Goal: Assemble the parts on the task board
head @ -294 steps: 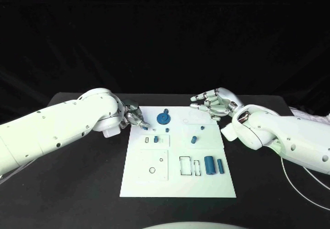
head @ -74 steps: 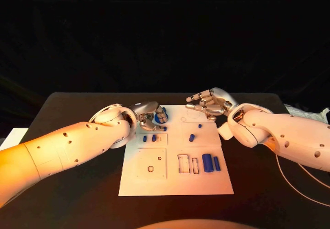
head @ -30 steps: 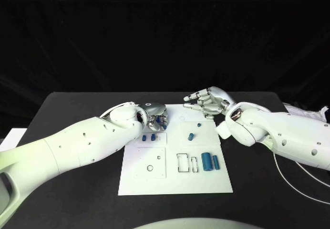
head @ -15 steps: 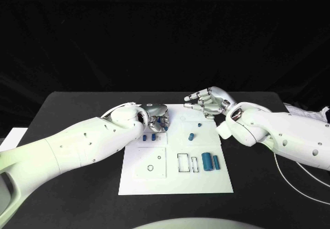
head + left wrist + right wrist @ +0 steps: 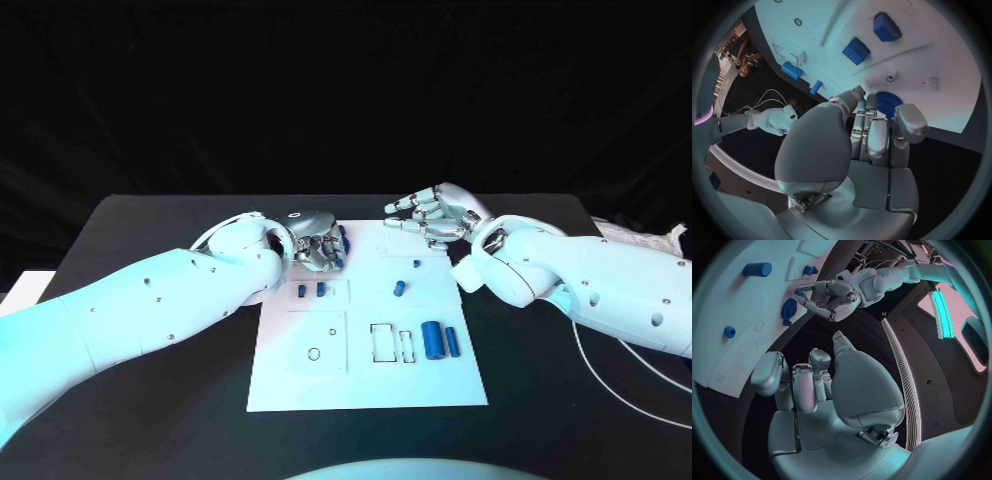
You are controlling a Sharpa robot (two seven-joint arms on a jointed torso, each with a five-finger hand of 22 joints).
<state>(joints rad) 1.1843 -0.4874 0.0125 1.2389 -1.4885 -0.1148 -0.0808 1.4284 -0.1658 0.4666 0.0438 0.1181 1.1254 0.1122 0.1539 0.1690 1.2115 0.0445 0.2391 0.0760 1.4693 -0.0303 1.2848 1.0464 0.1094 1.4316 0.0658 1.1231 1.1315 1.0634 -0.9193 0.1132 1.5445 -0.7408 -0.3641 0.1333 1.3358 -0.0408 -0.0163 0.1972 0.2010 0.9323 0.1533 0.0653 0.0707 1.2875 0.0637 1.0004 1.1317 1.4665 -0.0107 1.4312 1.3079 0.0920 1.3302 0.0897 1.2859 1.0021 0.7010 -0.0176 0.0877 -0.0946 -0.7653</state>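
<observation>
Task board (image 5: 368, 370): flat white plate with a smooth, matt face, apparently plastic. Parts: the blue cylinder (image 5: 430, 340) at the board's 4 o'clock area and the blue toothed disc (image 5: 887, 104) look like smooth moulded plastic with a dull sheen. Left hand (image 5: 316, 243) and right hand (image 5: 430, 213): silver, satin metallic finish, lightly reflective. Tabletop (image 5: 159, 400): black, matt, non-reflective. Arm shells are glossy white plastic.
</observation>
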